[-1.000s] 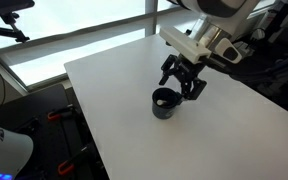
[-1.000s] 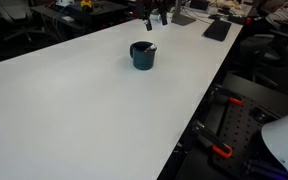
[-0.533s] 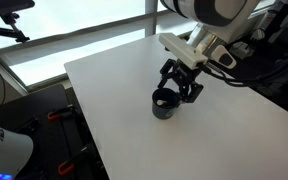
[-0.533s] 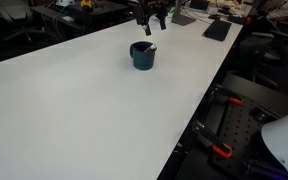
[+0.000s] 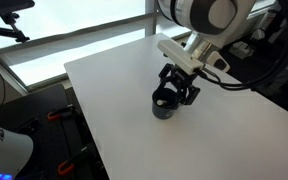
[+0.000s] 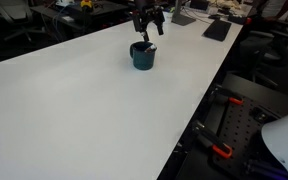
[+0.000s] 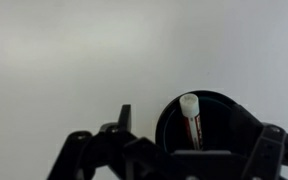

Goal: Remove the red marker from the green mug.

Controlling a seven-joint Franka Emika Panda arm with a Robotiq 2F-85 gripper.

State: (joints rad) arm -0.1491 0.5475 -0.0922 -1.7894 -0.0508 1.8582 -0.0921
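The green mug (image 5: pixel 164 106) is small and very dark and stands on the white table; it also shows in the other exterior view (image 6: pixel 142 55) and in the wrist view (image 7: pixel 219 118). The red marker (image 7: pixel 193 123) stands inside it, with a white end pointing up and leaning on the rim. My gripper (image 5: pixel 176 87) hangs right above the mug, fingers spread to either side of it and holding nothing; it also shows in an exterior view (image 6: pixel 147 27). In the wrist view the dark finger bases fill the lower edge.
The white table (image 5: pixel 124 90) (image 6: pixel 74 110) extends wide around the mug. Dark objects, among them a flat black pad (image 6: pixel 218 29), lie at its far end. A window wall (image 5: pixel 74 25) is behind the table; red-handled tools (image 6: pixel 220 150) lie on the black stand beside it.
My gripper has come down and a little sideways until it is just over the mug. The mug and the marker have not moved.
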